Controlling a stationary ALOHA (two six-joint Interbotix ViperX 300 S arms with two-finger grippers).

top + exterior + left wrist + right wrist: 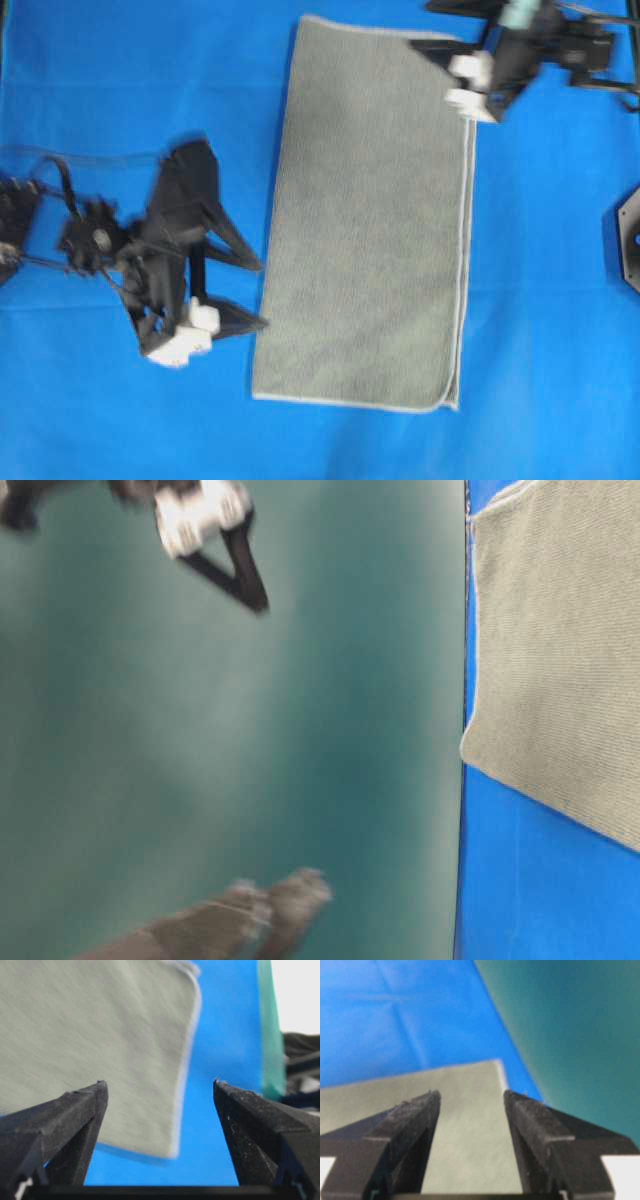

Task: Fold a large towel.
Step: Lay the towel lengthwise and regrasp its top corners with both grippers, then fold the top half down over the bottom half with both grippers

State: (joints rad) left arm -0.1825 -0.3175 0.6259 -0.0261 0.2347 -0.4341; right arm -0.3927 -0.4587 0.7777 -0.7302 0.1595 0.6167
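Blue sheet (100, 80); towel (370, 230) lies flat.

Bright even light; motion blur throughout, wrist views soft, faint shadows.

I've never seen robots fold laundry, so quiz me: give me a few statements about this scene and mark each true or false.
1. The towel lies flat on the blue sheet. True.
2. The left gripper is clamped on the towel. False: it is open, beside the towel's edge.
3. The right gripper is near a towel corner. True.
4. The towel is bright red. False: it is grey-green with a pale border.
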